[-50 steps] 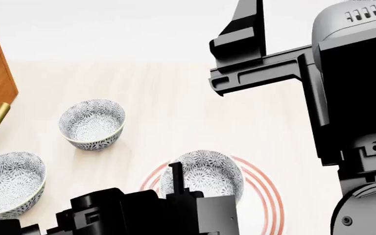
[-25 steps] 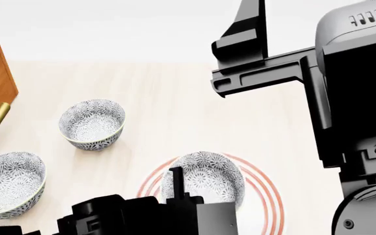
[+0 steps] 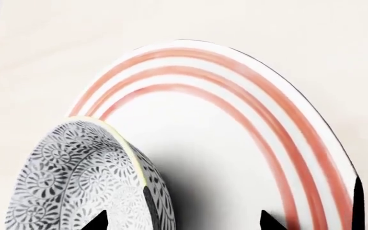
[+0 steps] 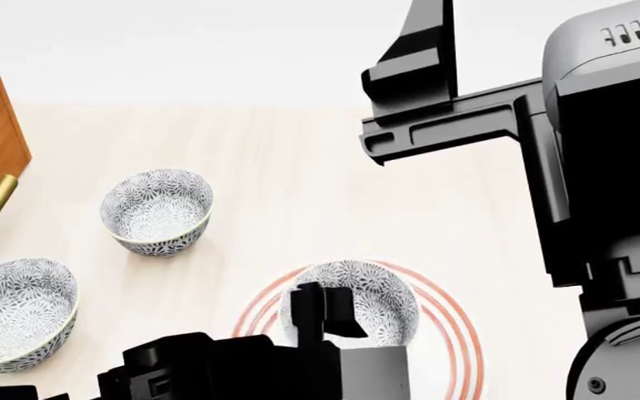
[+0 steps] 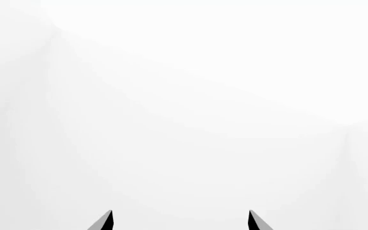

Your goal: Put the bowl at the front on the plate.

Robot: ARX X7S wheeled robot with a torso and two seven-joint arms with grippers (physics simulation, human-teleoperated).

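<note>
The bowl sits on the plate, toward the side nearer the left fingers. In the left wrist view those fingers stand parted, one tip against the bowl's patterned wall, the other over bare plate; whether it touches, I cannot tell. Two more bowls stand on the tabletop, well apart. The right gripper is spread, facing blank white. The left arm hides the plate's near rim.
</note>
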